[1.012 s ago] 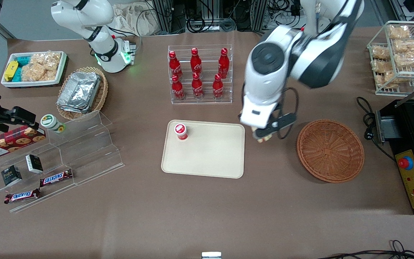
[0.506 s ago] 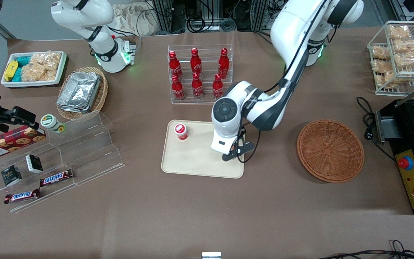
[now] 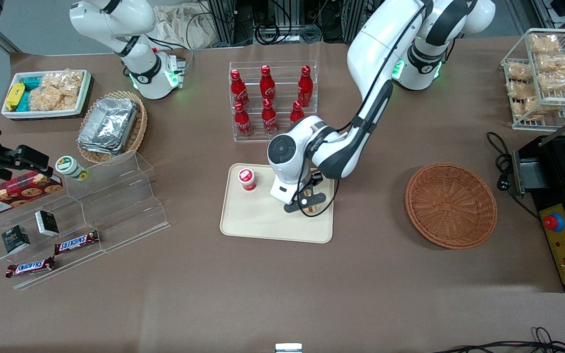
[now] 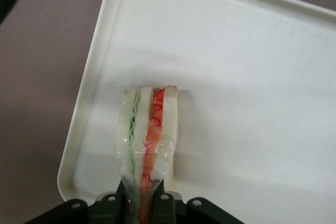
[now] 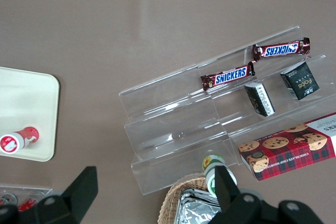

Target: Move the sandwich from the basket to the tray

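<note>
The sandwich (image 4: 147, 129), a film-wrapped white-bread wedge with green and orange-red filling, hangs pinched between the fingers of my left gripper (image 4: 140, 190). The gripper is shut on its narrow end. In the front view the gripper (image 3: 306, 202) is low over the cream tray (image 3: 263, 223), at the tray's end nearer the working arm. The sandwich's free end lies close over the tray floor (image 4: 247, 77), near a rounded corner; I cannot tell whether it touches. The reddish-brown wicker basket (image 3: 450, 205) stands empty on the table, toward the working arm's end.
A small red-capped bottle (image 3: 247, 179) stands on the tray's other end. A clear rack of red cola bottles (image 3: 272, 100) stands farther from the front camera than the tray. A stepped acrylic shelf (image 3: 115, 196) with snacks lies toward the parked arm's end.
The left arm has swung from the gap between basket and tray to over the tray and come down low, carrying the sandwich. The basket and bottle have not moved.
</note>
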